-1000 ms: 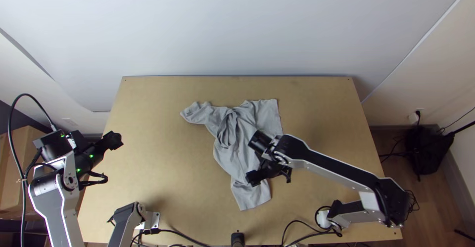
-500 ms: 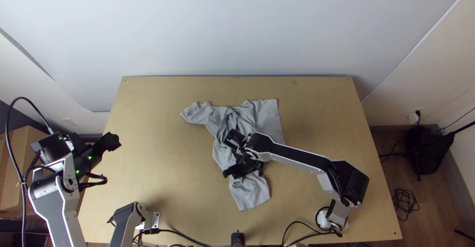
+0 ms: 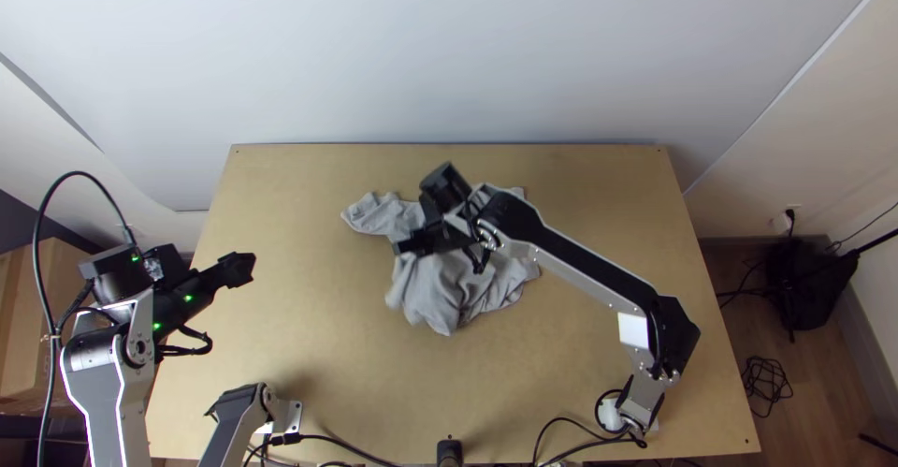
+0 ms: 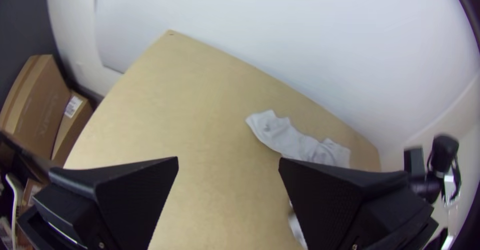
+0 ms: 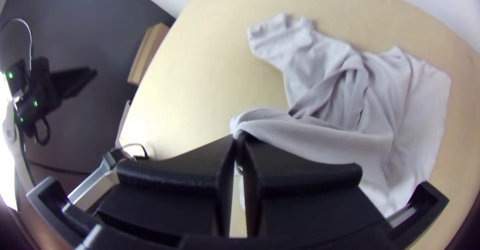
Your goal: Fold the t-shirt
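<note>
So a pinch of soft grey fabric is held tight between the wide flat black fingers of the right gripper (image 3: 404, 246), which is seen around mid-table. The cloth is pulled up into a smooth, rounded fold at the fingertips. That's part of the grey t-shirt (image 3: 440, 289), which is draped over the middle of the table, pretty rumpled: thick twisted creases are bunched through the centre, a crinkly tube-like bit is stretched out to the far left, and a flatter panel is spread toward the far right. The matte black fingers of the left gripper (image 3: 241, 269) are parted wide, with nothing held, over the left side. Everything's set on a light wooden table (image 3: 309, 336) with a smooth, plain surface. It's backed by a flat white wall (image 3: 449, 55), and boxy brown cardboard boxes (image 4: 45, 99) can be seen past the left edge.
</note>
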Robot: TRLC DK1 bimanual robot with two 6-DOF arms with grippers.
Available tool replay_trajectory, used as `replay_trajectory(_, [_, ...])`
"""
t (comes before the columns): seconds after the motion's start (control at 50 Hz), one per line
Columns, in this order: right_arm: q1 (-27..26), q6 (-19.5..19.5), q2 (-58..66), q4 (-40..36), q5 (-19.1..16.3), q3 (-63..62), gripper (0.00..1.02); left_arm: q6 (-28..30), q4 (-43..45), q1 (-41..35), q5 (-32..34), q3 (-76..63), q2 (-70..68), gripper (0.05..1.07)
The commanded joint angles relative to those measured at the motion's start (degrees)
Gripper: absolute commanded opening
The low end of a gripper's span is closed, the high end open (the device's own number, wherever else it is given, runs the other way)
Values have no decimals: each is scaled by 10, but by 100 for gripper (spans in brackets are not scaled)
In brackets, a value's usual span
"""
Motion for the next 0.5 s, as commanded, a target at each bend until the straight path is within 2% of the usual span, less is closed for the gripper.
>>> replay_trajectory(0.0, [-14,0,53,1,30,61,2,3,4,-53,23,20,-4,102])
replay_trajectory(0.18, [-34,-20,124,7,109,168,2,7,6,-180,27,-3,-11,102])
replay_trajectory(0.3, [-48,-69,156,13,200,219,2,15,18,-256,27,-46,-3,102])
replay_trajectory(0.48, [-104,-57,161,40,217,234,2,20,82,-357,15,-106,35,102])
